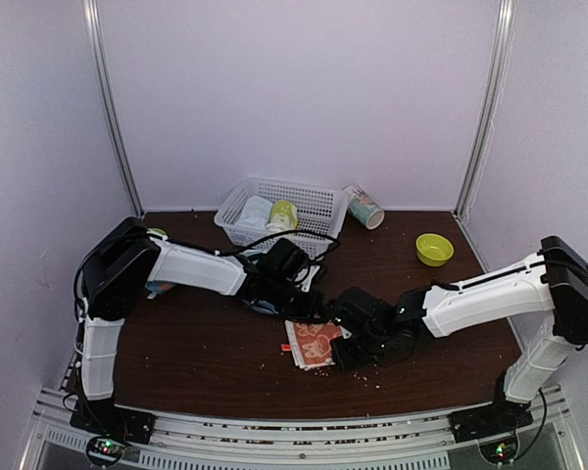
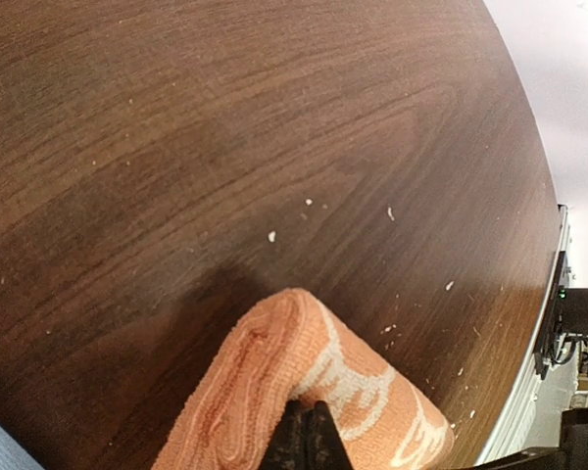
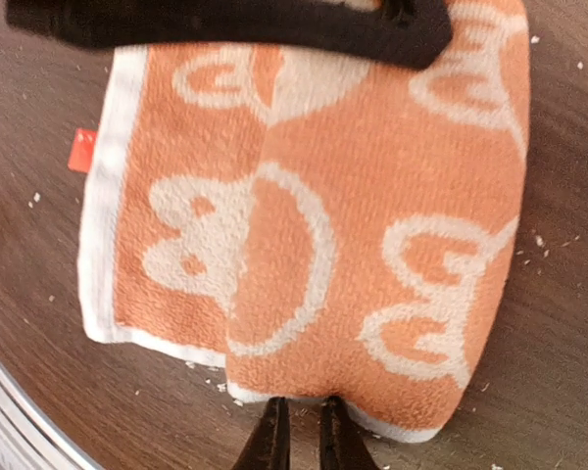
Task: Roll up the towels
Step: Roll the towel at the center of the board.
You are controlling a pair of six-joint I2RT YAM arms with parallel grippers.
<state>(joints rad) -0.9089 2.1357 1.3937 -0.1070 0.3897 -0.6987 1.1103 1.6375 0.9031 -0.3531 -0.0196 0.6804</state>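
Reaching inward from opposite sides, both arms stretched low over the table (image 1: 206, 343) and met at the peach-orange towel (image 1: 312, 345), which lay folded near the front centre. The left gripper (image 2: 309, 433) was clamped on its rolled far fold; the right gripper (image 3: 299, 439) was at its near edge, fingers almost together.

- A robot lab test cell, not a home or shop — plain pale wall panels (image 1: 304, 98) close in the back and both sides, held by bare aluminium posts (image 1: 113, 117).
- Two white-and-black robot arms (image 1: 191, 266) are bolted to a slotted metal rail (image 1: 304, 431) at the near edge of a dark wood-grain table (image 1: 196, 352).
- Small lights glow on the arm bases (image 1: 106, 447).
- Props only — a white plastic basket (image 1: 309, 206), a green bowl (image 1: 434, 249), a tipped cup (image 1: 364, 207).
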